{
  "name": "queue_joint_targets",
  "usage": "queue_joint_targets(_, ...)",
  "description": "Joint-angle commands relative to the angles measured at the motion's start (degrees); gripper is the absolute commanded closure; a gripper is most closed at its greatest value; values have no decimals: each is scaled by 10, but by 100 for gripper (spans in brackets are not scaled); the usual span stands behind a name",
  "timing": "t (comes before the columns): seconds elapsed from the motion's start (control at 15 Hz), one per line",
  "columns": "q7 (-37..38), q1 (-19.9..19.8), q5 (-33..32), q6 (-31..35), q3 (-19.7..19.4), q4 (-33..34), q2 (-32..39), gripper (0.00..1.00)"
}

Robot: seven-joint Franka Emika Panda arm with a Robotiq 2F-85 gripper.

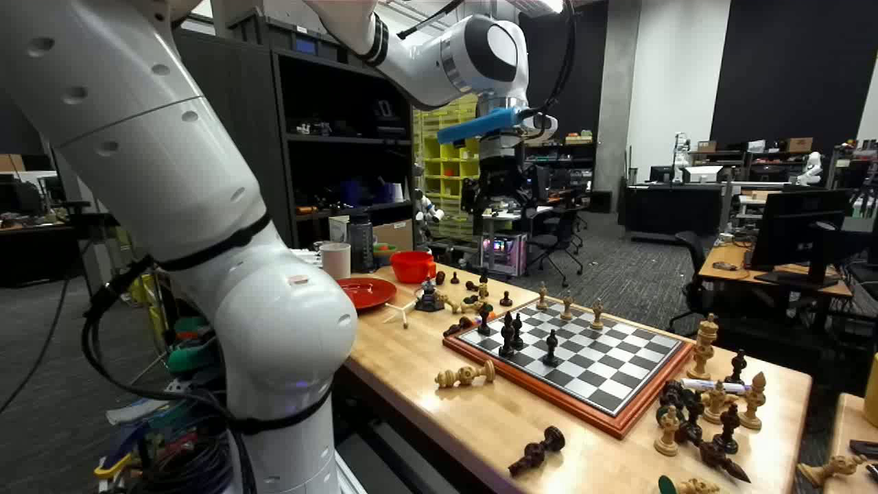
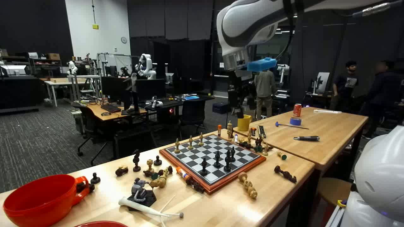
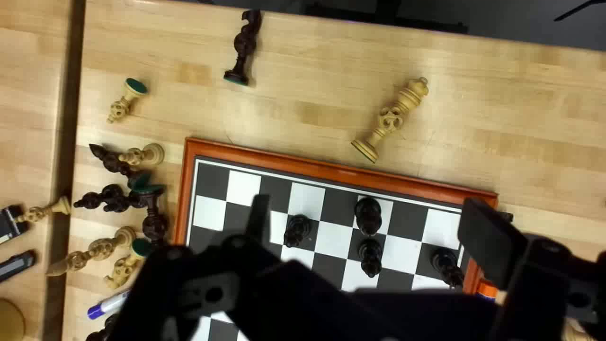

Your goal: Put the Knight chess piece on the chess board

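The wooden bench (image 1: 405,357) carries 1 chess board (image 1: 610,377), 1 red plate (image 1: 367,293), 1 red cup (image 2: 44,201) and many loose chess pieces (image 3: 392,117), some upright, some toppled.

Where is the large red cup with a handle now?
In an exterior view, the large red cup stands at lower left on the light wooden table, left of the grey figurine.

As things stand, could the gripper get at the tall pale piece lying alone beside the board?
Likely yes: the gripper hangs open and empty, with nothing on top of the pale piece.
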Motion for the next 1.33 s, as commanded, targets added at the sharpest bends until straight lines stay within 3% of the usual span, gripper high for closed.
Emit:
queue_joint_targets(0.0,3,10,-3,-2,-8,2,1,0)
queue_joint_targets(0.4,0,15,1,6,-7,15,24,0)
queue_joint_targets(0.73,-16,50,11,62,14,89,133,0)
queue_joint_targets(1.13,-26,100,5,97,61,234,296,0)
queue_joint_targets(1.2,-12,91,6,102,51,175,247,0)
queue_joint_targets(1.27,-12,97,6,103,57,198,270,0)
